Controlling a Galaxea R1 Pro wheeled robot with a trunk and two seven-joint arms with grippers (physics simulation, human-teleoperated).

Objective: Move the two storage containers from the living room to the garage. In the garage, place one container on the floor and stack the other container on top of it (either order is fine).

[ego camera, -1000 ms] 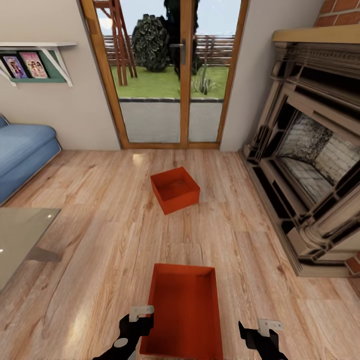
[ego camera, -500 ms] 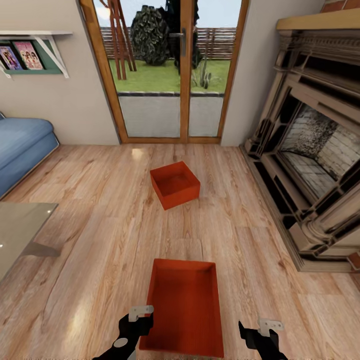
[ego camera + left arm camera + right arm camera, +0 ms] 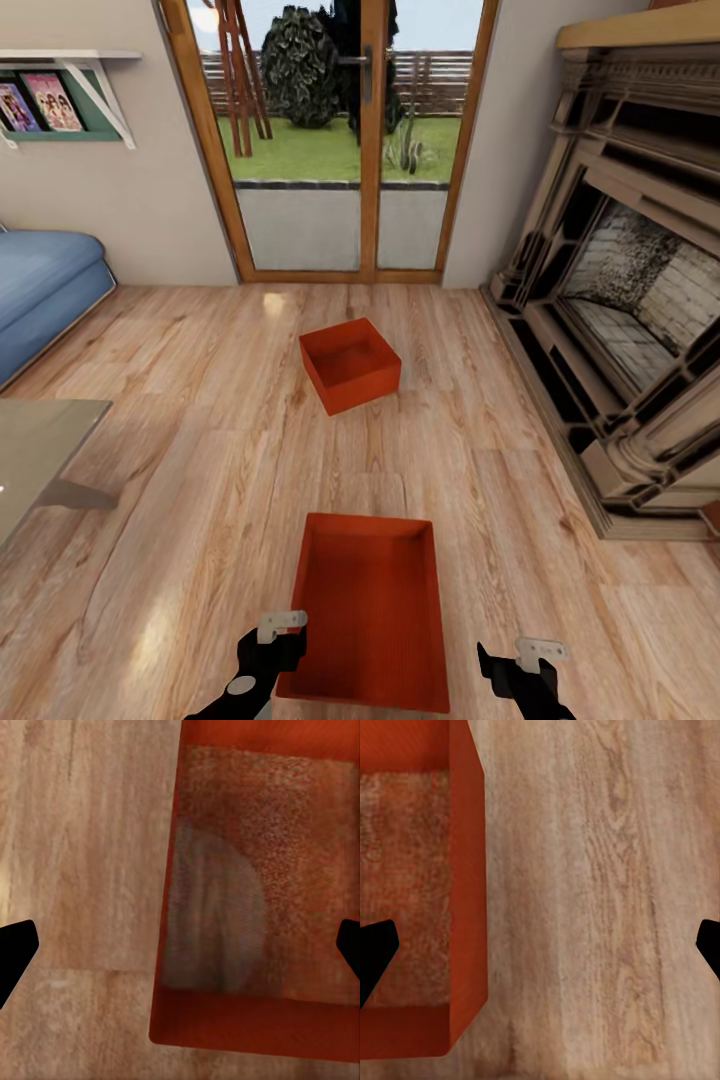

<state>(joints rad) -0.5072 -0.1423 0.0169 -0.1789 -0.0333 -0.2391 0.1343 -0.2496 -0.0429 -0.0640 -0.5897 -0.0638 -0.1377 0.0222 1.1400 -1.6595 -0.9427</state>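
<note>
Since both orange-red boxes are sitting on the light wood plank floor of the living room, I'd say basically nothing of the real job is done yet, no carrying, no garage, no stacking. The nearer container lies right in front of the robot, long side running away from it, open top up and nothing inside that I can see. The farther container sits well apart from it, turned at an angle, out in front of the wood-framed glass doors, with the fireplace off to one side and the blue sofa on the other. The left gripper hangs just beside the near box's left wall, and the right gripper is off its right side with a bit of bare floor between. In both wrist views the dark fingertips sit way out at the picture edges with nothing between them, so both sets of jaws look spread wide and released, holding nothing. My read is it's lining up for a two-handed grab on the near box, arms either side. Still left: pick it up, haul it to the garage, set it on the concrete, come back for the second one and stack it.
</note>
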